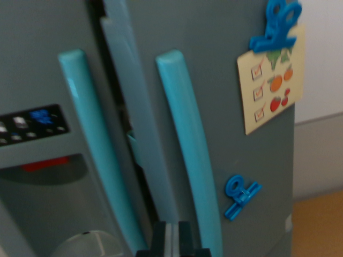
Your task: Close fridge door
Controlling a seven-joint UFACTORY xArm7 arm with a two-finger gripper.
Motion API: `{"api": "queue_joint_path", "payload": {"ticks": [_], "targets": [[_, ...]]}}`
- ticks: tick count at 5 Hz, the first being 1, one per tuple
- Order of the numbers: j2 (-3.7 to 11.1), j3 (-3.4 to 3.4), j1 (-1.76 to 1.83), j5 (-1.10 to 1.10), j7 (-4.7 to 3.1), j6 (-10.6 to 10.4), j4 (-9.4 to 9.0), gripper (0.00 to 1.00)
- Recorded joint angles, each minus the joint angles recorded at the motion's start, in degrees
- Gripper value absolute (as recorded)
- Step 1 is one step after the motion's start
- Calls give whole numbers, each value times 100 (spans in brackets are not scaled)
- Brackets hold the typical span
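A pale wall and a strip of wooden floor (321,225) show at the wrist view's right, past the grey toy fridge. Its right door (230,176) stands ajar, a dark gap running top to bottom beside its tall turquoise handle (188,144), leaning slightly. The gripper (172,243) sits near, bottom centre; cannot tell its spread.

No words, brands or numbers can be read. The only signs are on the cream checklist card (271,85), clipped to the fridge door (225,134) up and to the right of the hand (172,247): three small boxes with red ticks, each beside a picture of produce. The control panel (32,124), up and to the left, shows only blurred marks.
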Motion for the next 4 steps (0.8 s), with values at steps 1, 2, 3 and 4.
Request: {"api": "queue_joint_path", "payload": {"ticks": [1,2,3,4], "targets": [[0,0,0,0,0,0,0,100],[470,-65,0,0,0,-3,255,100],[470,-65,0,0,0,-3,255,100],[979,-116,0,0,0,-20,582,100]]}}
